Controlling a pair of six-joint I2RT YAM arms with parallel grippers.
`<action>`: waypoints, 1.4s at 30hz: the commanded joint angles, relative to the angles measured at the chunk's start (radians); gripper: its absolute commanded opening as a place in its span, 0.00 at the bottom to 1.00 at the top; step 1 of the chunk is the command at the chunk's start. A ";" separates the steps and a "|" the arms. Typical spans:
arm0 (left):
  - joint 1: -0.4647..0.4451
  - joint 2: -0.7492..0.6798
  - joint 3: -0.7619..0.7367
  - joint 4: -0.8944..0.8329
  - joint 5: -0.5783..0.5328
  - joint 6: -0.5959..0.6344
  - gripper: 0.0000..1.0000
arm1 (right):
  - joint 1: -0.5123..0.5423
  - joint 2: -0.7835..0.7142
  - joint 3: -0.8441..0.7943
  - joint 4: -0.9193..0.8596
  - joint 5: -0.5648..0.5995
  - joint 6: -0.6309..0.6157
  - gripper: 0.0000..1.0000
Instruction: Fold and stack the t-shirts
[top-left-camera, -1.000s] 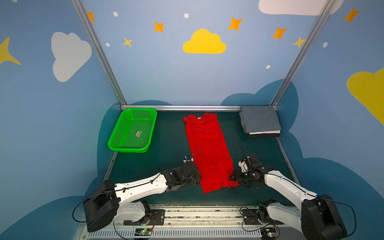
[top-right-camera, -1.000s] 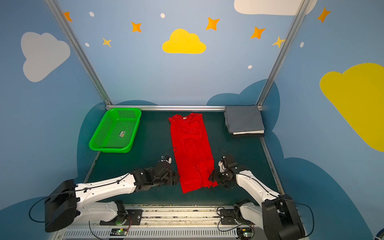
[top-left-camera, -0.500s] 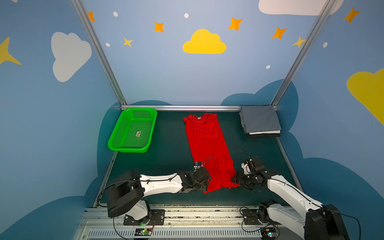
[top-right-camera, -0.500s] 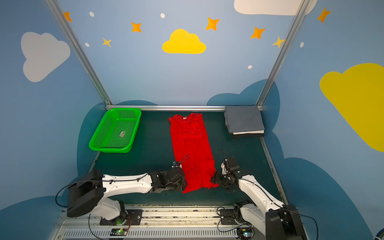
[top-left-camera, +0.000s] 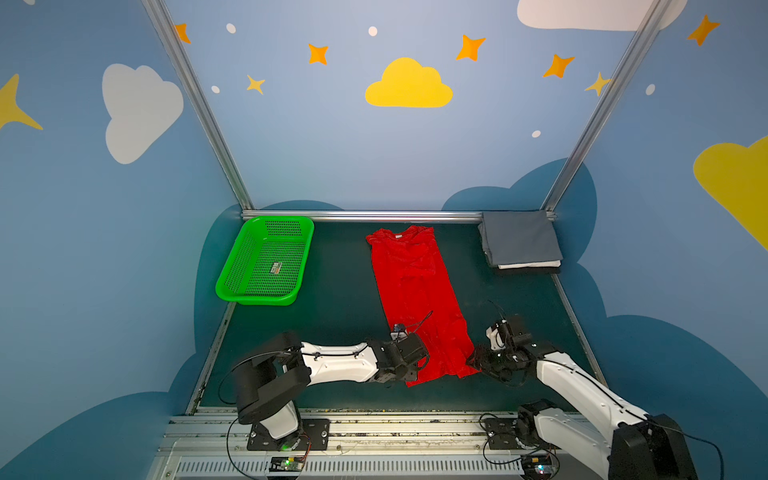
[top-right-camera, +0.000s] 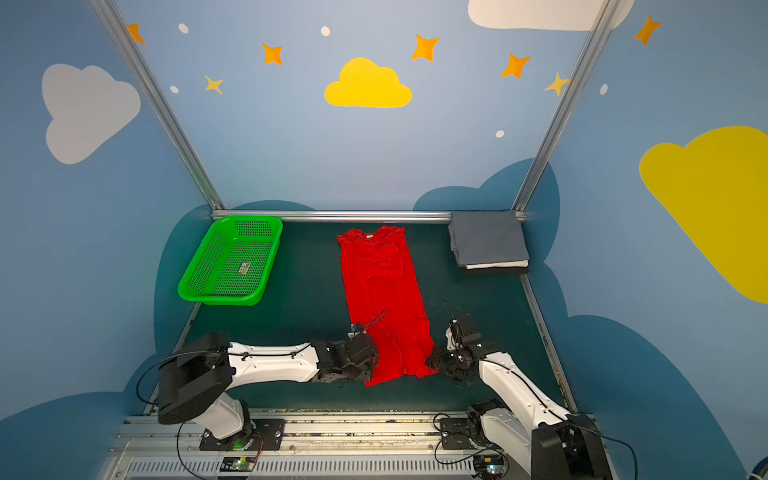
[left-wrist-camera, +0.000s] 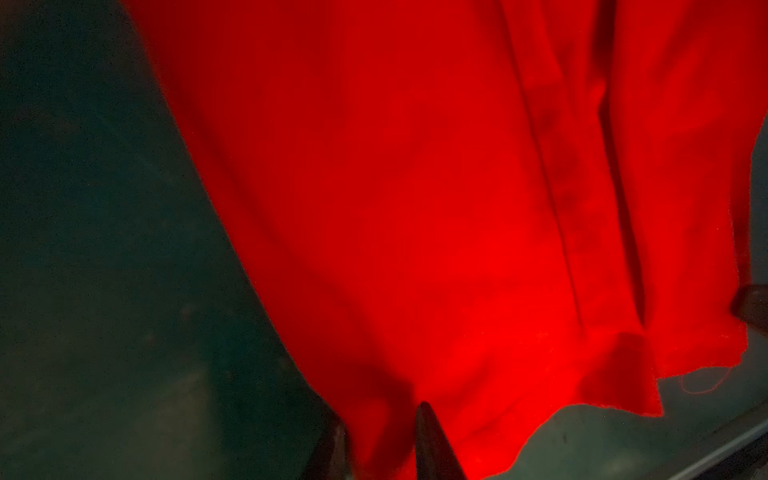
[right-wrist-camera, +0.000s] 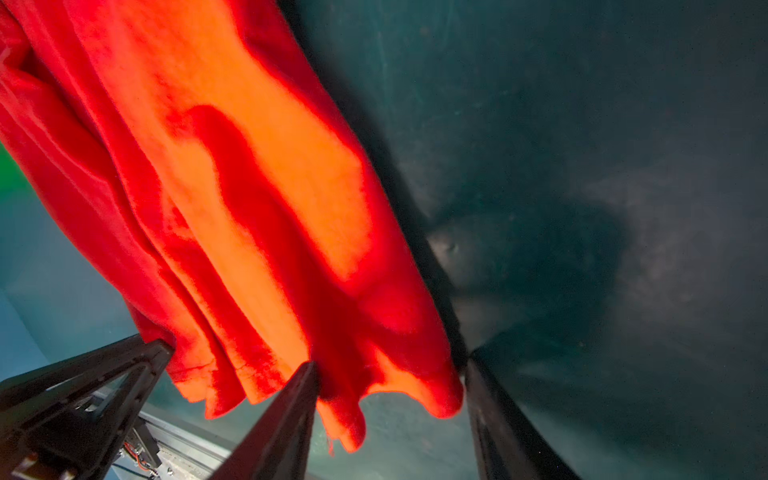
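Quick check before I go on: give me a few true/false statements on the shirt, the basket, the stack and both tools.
The red shirt lies in the green basket. False: it lies flat on the table, apart from the basket.
The folded stack has a grey shirt on top. True.
Both tools are at the red shirt's near end. True: left tool, right tool.
The right tool's jaws are shut tight. False: they stand apart, with the shirt's edge between them.

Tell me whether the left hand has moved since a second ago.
Yes. The left hand has shifted away from the green basket, toward the front rail, onto the red t-shirt's near hem corner.
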 joint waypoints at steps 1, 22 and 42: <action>-0.007 0.019 -0.009 -0.045 -0.007 -0.025 0.23 | -0.005 0.004 -0.011 -0.003 -0.005 -0.006 0.55; -0.007 -0.110 -0.136 -0.058 -0.073 -0.111 0.04 | -0.006 0.001 0.001 0.011 -0.064 -0.039 0.21; -0.005 -0.211 -0.160 -0.067 -0.139 -0.123 0.04 | 0.025 -0.097 -0.013 0.004 -0.177 0.019 0.09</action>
